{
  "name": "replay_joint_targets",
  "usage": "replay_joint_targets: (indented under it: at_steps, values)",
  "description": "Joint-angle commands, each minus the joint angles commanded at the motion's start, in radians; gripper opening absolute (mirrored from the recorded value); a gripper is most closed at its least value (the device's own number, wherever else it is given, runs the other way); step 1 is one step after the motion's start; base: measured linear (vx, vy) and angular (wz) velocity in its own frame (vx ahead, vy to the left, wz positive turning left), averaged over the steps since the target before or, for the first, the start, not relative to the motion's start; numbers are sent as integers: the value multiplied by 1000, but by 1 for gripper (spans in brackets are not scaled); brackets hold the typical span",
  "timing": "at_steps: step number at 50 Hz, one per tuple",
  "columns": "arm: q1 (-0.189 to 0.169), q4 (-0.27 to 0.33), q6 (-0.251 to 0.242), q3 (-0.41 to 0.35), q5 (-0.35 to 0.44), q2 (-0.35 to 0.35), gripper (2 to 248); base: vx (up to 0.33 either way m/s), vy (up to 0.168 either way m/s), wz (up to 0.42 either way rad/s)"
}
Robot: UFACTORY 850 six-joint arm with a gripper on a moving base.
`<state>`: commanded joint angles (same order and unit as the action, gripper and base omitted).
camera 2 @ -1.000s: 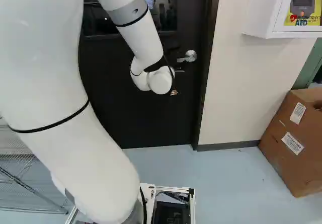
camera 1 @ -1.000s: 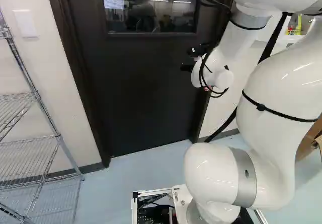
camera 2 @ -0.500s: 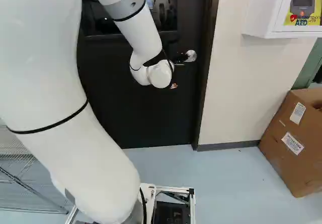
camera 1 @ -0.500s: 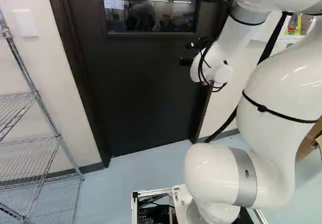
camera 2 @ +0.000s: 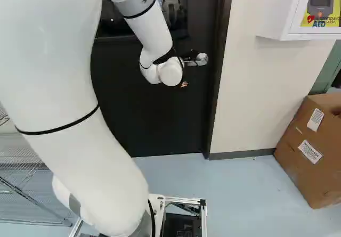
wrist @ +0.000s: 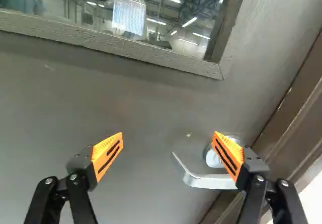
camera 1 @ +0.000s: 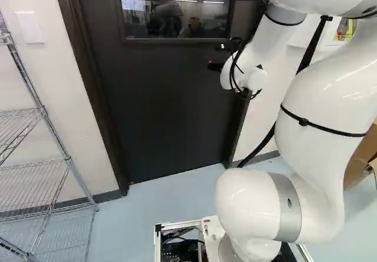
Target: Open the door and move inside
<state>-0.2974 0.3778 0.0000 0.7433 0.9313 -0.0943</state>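
The dark door (camera 1: 171, 109) stands closed in its frame, with a window in its upper part. Part of my gripper (camera 1: 217, 66) shows black at the door's handle side in the left base view; the wrist hides much of it. A silver lever handle (camera 2: 201, 59) is just beyond the wrist in the right base view. In the wrist view my gripper (wrist: 168, 148) stands open, its orange-padded fingers wide apart with nothing gripped. One finger overlaps the handle's round base; the lever (wrist: 201, 180) reaches from there toward the gap. Whether that finger touches it, I cannot tell.
Left of the door stands a wire shelf (camera 1: 35, 168). A white wall cabinet (camera 2: 277, 13) hangs right of the doorway, above a cardboard box (camera 2: 309, 146) on the floor. The door frame (wrist: 287, 118) runs close beside the handle.
The wrist and gripper have risen along the door, shifting slightly left in the left base view. The upper arm has shifted too. Base, door and handle look unmoved.
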Motion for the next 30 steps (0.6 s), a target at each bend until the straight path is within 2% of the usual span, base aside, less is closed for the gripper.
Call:
replay_joint_targets:
  at_steps: [30]
  values:
    - [-4, 0, 0, 0, 0, -33, 247, 0, 0, 0]
